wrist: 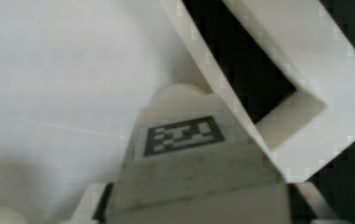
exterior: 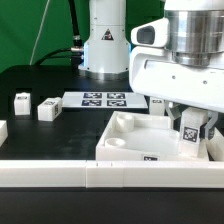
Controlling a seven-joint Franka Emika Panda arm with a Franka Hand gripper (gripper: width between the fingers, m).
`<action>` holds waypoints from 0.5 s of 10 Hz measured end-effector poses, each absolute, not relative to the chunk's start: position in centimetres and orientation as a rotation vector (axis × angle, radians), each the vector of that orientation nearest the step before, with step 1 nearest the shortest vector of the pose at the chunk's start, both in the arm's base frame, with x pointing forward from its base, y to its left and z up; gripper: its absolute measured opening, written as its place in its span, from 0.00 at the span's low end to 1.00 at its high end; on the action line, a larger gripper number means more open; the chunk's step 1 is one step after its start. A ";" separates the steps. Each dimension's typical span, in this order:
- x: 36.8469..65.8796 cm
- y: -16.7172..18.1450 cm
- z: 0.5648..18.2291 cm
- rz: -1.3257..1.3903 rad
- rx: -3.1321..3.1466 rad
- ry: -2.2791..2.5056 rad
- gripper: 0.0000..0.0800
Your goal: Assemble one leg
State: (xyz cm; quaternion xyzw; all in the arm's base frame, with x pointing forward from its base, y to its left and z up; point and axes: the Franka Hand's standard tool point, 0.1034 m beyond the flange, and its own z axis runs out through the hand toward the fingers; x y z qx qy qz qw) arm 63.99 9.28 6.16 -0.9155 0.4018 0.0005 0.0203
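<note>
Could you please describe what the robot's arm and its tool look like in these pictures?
In the exterior view the arm has glossy white, rounded casings with a ribbed grey metallic cylinder at the wrist. Black cables hang behind it. The base carries a small dark triangular label. The tool is white-bodied, with pale fingers blurred at the wrist view's edge.

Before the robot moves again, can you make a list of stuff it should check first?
1. Is the leg in the gripper? Ok: the tagged block sits between the fingers.
2. Is the leg over the big white tray piece? Ok in the exterior view.
3. Is it lined up with a corner socket? Cannot tell: neither view shows the one below it.
4. Is the leg straight up? Cannot tell: it looks upright in the exterior view, but the wrist view is too close.
5. Are the spare blocks out of the way? Not all: some are far off, toward the exterior view's left, but one is just behind the tray, near the gripper.
</note>
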 end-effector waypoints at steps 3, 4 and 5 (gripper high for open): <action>63.8 8.3 6.2 -0.020 -2.756 1.492 0.40; 63.8 8.1 6.2 -0.022 -2.759 1.498 0.40; 63.8 8.1 6.1 -0.020 -2.761 1.496 0.40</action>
